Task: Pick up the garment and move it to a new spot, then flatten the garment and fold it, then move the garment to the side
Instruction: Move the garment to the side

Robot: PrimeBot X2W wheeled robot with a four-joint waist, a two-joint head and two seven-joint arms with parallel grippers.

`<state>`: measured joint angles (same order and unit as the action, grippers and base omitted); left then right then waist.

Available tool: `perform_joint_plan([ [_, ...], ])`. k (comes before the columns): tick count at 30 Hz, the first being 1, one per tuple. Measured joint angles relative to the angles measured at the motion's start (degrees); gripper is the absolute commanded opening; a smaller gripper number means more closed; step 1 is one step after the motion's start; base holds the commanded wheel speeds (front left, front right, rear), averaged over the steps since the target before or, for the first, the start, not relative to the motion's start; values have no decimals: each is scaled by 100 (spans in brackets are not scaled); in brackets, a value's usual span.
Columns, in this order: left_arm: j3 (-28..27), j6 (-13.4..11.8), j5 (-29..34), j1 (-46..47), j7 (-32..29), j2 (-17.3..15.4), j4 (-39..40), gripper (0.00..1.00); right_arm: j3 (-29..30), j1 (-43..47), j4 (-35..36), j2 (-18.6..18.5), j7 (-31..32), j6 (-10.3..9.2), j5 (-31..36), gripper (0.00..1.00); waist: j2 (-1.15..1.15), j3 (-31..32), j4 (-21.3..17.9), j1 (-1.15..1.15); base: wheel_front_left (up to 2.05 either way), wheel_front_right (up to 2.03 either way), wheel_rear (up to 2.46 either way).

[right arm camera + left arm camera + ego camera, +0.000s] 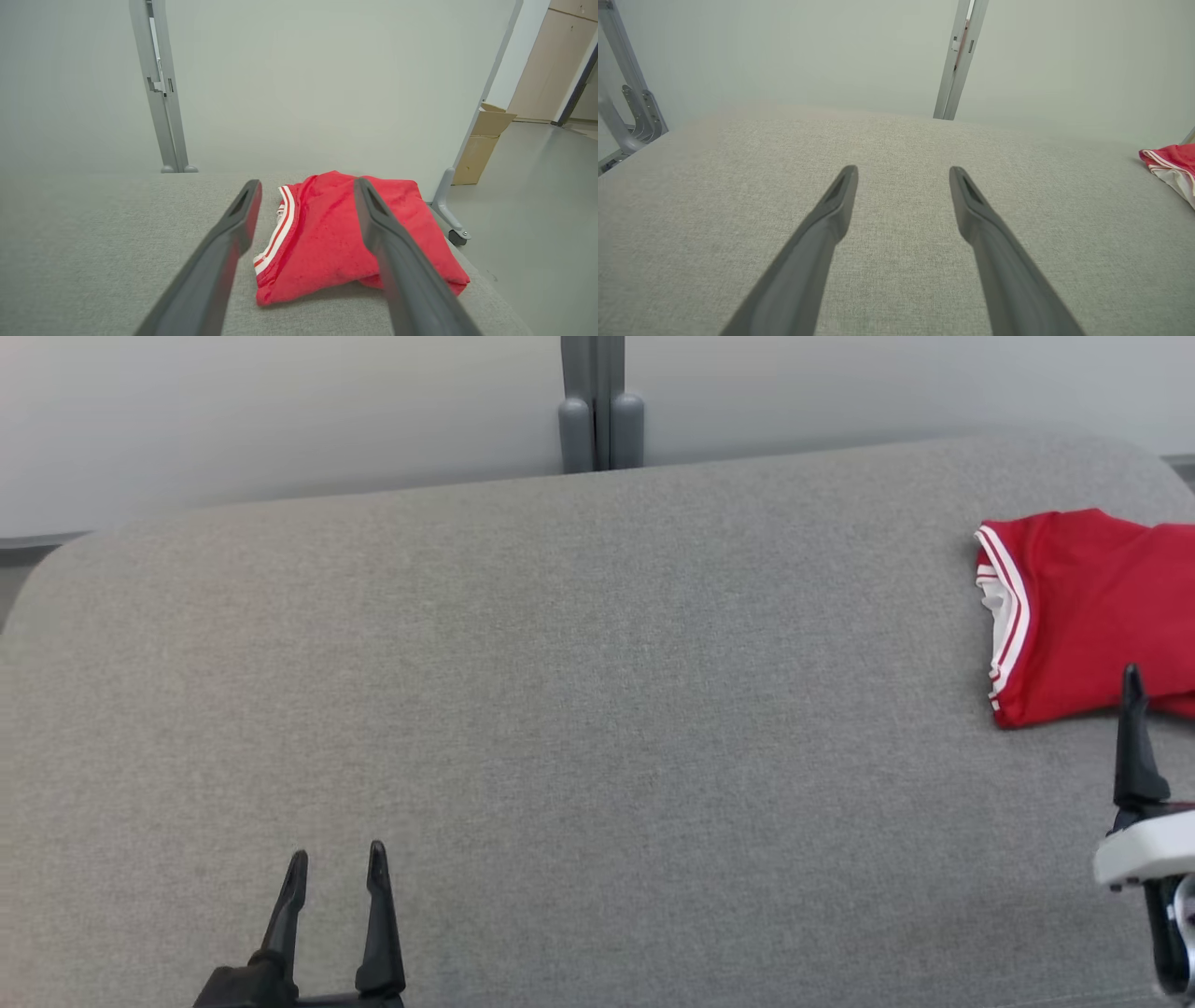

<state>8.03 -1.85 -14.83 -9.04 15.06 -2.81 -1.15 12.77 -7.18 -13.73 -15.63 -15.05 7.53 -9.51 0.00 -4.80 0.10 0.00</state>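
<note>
table [597, 709]: grey cloth top.
shirt [1083, 607]: red with white-striped trim, folded, lying flat at the table's right edge, toward its far corner.
right gripper [307, 182]: above the table's right side, just short of the shirt, jaws wide apart, holding nothing.
left gripper [338, 851]: over the table's near left, jaws wide apart, empty.

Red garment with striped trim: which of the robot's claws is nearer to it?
Right. The right gripper, open, points at the red garment from close by; the left gripper, open, hovers far off to its left.
</note>
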Motion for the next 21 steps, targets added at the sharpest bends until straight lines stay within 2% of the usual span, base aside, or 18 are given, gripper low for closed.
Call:
perform_joint_plan([
  [5, -233, 25, 85, -167, 8, 0, -359, 100, -229, 790, 505, 526, 0, 0, 99, 100, 0, 307, 188, 0, 0, 0, 0],
  [14, -431, -65, 110, -236, 7, -1, -665, 100, -866, 1341, 599, 803, 0, 0, 234, 100, 0, 602, 445, 0, 0, 0, 0],
  [21, -291, 268, 86, -254, 8, -1, -666, 100, -935, 1383, 545, 936, 0, 0, 261, 100, 0, 670, 464, 0, 0, 0, 0],
])
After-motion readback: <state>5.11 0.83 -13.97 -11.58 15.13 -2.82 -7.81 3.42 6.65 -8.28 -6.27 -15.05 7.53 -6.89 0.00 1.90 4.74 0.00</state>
